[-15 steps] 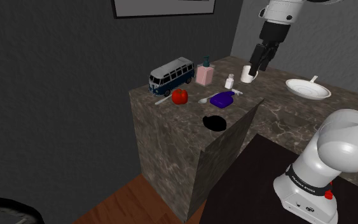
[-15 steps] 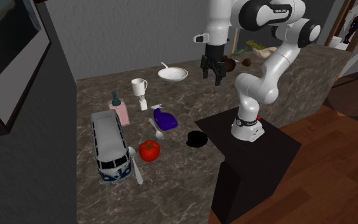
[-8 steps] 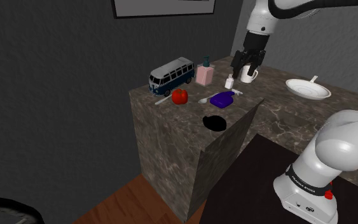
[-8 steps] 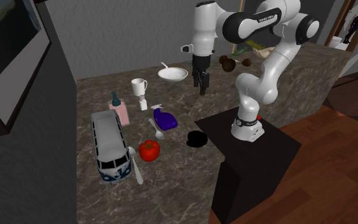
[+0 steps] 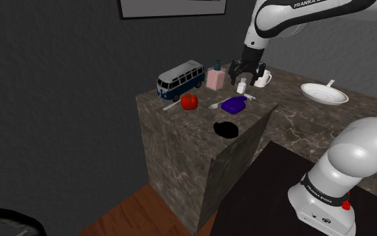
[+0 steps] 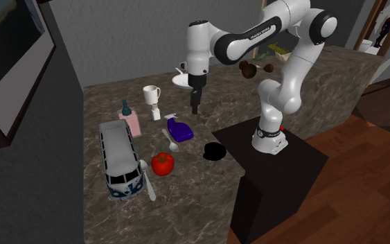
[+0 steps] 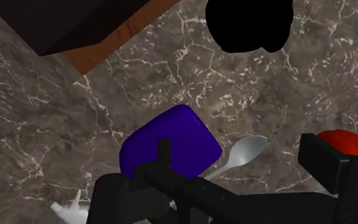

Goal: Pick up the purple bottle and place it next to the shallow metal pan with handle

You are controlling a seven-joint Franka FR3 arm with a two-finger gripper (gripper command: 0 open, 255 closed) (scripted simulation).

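Note:
The purple bottle lies on its side on the marble counter, its white cap toward the back. In the wrist view the purple bottle sits just ahead of my gripper, off toward one finger. My black gripper hangs open a little above the counter, close behind the bottle, holding nothing. The shallow pan is white and rests further back on the counter, away from the bottle.
A spoon and a red round fruit lie beside the bottle. A blue-and-white toy van, pink dispenser, small white bottle, white mug and white pan stand further back. The counter drops off at the front.
The arm has swung from above the white pan and mug, across the counter and downward, to just behind the purple bottle. The fingers stayed open; nothing on the counter moved.

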